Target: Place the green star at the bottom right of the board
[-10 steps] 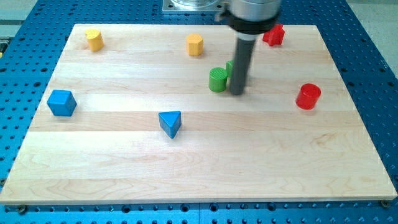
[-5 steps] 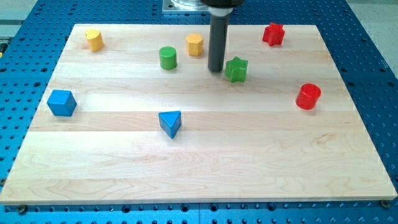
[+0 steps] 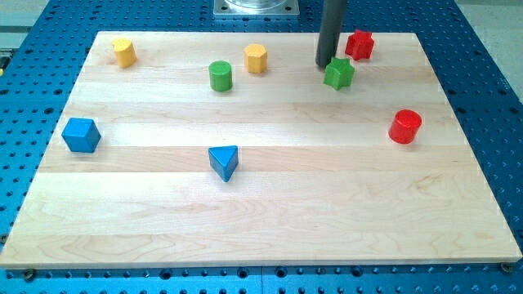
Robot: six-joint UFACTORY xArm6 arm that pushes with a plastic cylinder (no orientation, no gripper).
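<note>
The green star (image 3: 339, 74) lies near the view's top right of the wooden board (image 3: 270, 229), just below and left of the red star (image 3: 359, 45). My tip (image 3: 325, 65) stands at the green star's upper left edge, touching or almost touching it. The rod rises out of the view's top. The green cylinder (image 3: 220, 76) stands apart, well to the left of my tip.
A yellow block (image 3: 257, 58) stands left of the rod, another yellow block (image 3: 123, 51) at the top left. A red cylinder (image 3: 404, 126) stands at the right, a blue cube (image 3: 81, 135) at the left, a blue triangle (image 3: 224, 162) near the middle.
My tip moved up and to the right. The green star shifted up and right toward the red star. The green cylinder moved left earlier and now rests still.
</note>
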